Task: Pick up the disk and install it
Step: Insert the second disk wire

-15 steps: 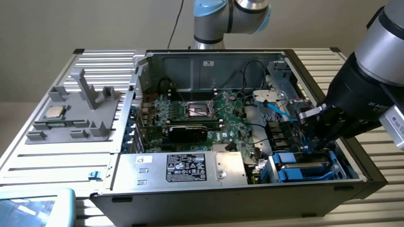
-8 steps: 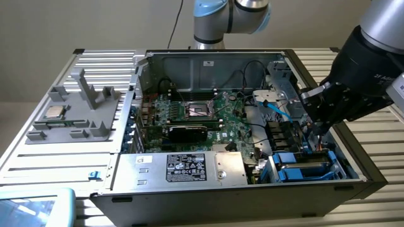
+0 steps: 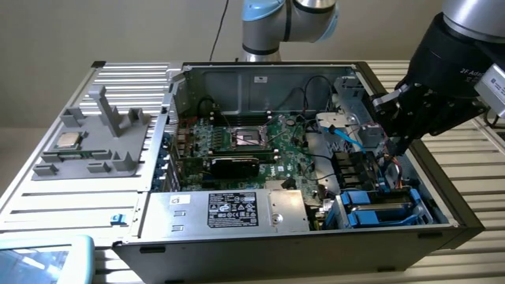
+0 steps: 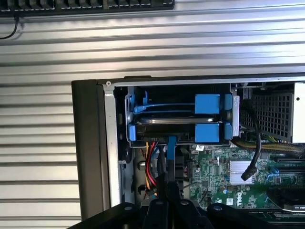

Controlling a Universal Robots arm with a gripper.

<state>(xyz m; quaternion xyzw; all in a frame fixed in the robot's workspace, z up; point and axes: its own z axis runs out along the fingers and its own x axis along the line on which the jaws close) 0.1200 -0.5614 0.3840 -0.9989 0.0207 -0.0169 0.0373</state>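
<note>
The gripper (image 3: pixel 394 148) hangs over the right side of the open case (image 3: pixel 442 195), its black body above the case's right wall and its tip down among the wires just beyond the drive cage. In the wrist view the gripper (image 4: pixel 167 187) points toward that cage with its two dark fingers (image 4: pixel 162 191) pressed together and nothing pinched between them. A thin blue strip (image 4: pixel 170 145) runs from their tips up to the cage; whether it touches them I cannot tell. The disk (image 3: pixel 379 205) sits in the cage at the near right corner of the case, standing on edge with its blue carrier around it. From the wrist view the disk (image 4: pixel 167 112) shows as the upper of two blue-framed slots, a second carrier (image 4: pixel 207 133) just under it. Red and yellow wires (image 4: pixel 149 164) drop from the cage beside the fingers. The motherboard (image 3: pixel 252 139) fills the middle of the case floor, and a silver box (image 3: pixel 229 210) with a black-and-white label lies along the near wall, left of the cage. A pale blue cable (image 3: pixel 347 139) curves down near the gripper. Left of the case, on the slatted table (image 3: pixel 47 201), a grey tray (image 3: pixel 118 121) carries a small silver chip (image 3: pixel 67 140), well apart from the gripper.
</note>
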